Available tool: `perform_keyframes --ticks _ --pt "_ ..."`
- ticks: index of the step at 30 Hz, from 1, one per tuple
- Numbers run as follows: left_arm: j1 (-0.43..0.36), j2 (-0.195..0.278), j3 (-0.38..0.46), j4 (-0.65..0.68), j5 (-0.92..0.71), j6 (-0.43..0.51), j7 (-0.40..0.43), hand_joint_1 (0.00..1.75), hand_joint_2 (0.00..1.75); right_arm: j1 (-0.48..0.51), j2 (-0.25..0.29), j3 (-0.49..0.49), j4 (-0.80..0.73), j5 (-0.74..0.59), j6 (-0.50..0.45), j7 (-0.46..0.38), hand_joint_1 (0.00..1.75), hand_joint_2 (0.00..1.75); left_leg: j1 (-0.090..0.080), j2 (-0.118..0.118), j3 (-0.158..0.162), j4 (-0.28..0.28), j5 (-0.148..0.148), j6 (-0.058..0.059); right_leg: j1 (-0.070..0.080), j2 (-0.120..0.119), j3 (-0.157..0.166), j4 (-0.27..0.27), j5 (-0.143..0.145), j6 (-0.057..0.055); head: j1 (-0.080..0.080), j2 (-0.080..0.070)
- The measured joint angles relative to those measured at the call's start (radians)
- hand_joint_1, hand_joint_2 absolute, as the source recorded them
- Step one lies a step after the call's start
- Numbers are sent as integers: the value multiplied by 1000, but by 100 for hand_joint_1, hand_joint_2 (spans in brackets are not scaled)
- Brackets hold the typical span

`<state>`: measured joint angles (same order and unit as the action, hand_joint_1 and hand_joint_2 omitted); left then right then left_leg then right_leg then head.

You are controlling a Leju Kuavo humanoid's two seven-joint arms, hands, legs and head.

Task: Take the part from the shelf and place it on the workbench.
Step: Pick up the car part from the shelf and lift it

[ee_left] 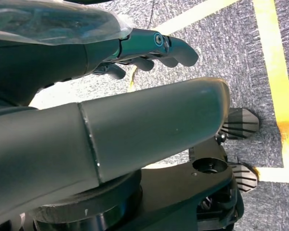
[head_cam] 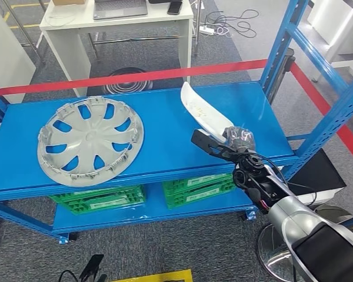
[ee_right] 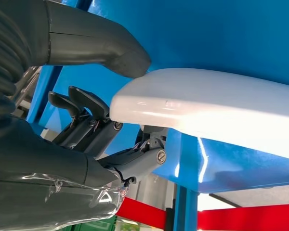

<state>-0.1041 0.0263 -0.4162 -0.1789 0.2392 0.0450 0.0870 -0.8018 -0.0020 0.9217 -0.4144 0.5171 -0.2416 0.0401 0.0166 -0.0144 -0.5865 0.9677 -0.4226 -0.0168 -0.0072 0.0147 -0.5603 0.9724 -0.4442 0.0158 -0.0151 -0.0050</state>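
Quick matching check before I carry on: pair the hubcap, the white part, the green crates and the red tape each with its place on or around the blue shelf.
Things:
1. hubcap
2. white part
3. green crates
4. red tape

Places:
a. lower shelf level
b. stretched behind the shelf
c. left side of the top level
d. right side of the top level, at the right hand

Pairs: 1-c, 2-d, 3-a, 4-b
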Motion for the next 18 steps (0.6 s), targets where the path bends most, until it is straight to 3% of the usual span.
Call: perform_keyframes --ticks 4,12,18 --pt "0 0 0 0 11 1 -8 0 175 1 0 0 -4 4 -37 -14 175 175 0 0 0 0 0 0 0 0 0 0 0 0 0 0" --pt "4 0 0 0 37 12 -38 0 175 -1 0 -15 -72 -24 -232 -112 175 175 0 0 0 0 0 0 0 0 0 0 0 0 0 0" --pt "5 0 0 0 52 14 -40 0 175 -1 0 -36 -170 -4 -262 -103 175 175 0 0 0 -1 0 0 0 0 0 0 0 0 0 0"
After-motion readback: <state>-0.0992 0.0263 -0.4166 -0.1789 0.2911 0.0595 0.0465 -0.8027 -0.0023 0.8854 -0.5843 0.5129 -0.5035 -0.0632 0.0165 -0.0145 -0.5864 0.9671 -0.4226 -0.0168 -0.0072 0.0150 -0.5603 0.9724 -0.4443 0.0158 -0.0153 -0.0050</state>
